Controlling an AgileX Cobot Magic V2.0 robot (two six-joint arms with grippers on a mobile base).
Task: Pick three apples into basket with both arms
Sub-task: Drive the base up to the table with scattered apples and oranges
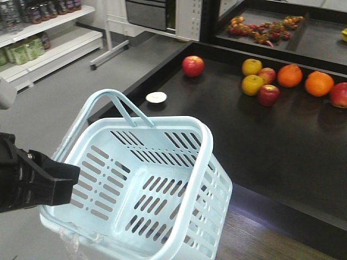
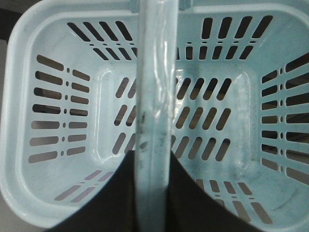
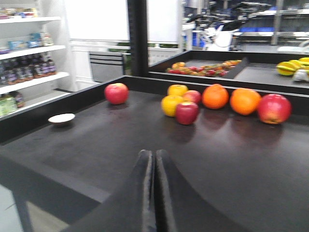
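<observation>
My left gripper (image 1: 66, 174) is shut on one loop handle (image 2: 153, 72) of the pale blue basket (image 1: 179, 127), which hangs tilted in front of the black counter (image 1: 282, 157); the basket's floor (image 2: 203, 159) is bare. On the counter a red apple (image 1: 193, 65) (image 3: 116, 93) sits alone at the far left. A second (image 1: 268, 95) (image 3: 187, 112) lies in front of the yellow apples, and a third (image 1: 339, 95) (image 3: 274, 108) is at the far right. My right gripper (image 3: 154, 153) hovers low over the counter's near side, shut with nothing in it, well short of the fruit.
Two yellow apples (image 1: 252, 84), a paler red apple (image 1: 267, 75) and two oranges (image 1: 319, 83) cluster with the red ones. A small white dish (image 1: 156, 97) lies near the counter's left raised edge. A bin of small fruit (image 1: 263, 30) stands behind. Shelves of bottles (image 1: 32, 43) line the left.
</observation>
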